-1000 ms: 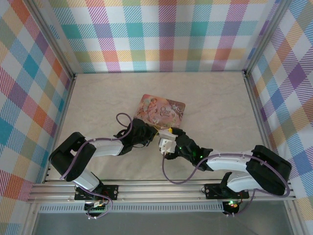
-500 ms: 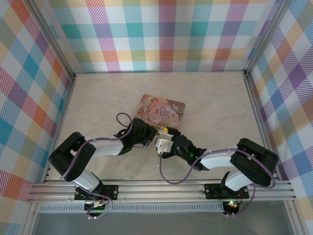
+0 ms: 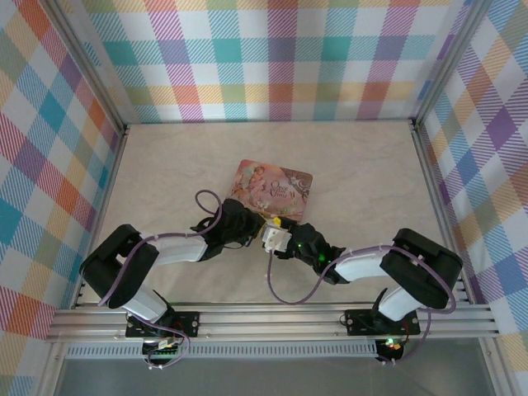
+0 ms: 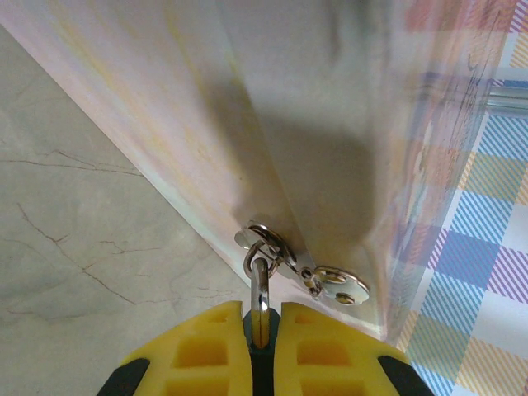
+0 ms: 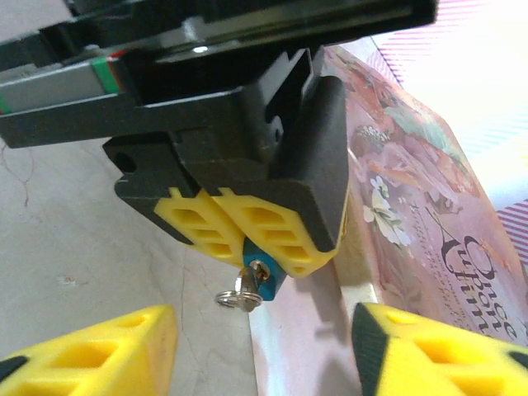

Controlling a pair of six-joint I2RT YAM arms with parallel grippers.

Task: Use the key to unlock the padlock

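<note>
Right wrist view: left gripper [image 5: 239, 241] is clenching the blue padlock [image 5: 264, 279] between its yellow pads, just beside the near edge of the pink tin [image 5: 412, 206], with a small silvery key [image 5: 241, 297] hanging at the padlock's lower end. Right gripper [image 5: 260, 346] is closing, fingers still partly apart, just near of the padlock. Left wrist view: shackle [image 4: 261, 285] is passing through the tin's hasp [image 4: 334, 280].

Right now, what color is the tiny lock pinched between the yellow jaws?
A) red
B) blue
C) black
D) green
B: in the right wrist view, the padlock poking out from the shut jaws of the left gripper has a blue body.
</note>
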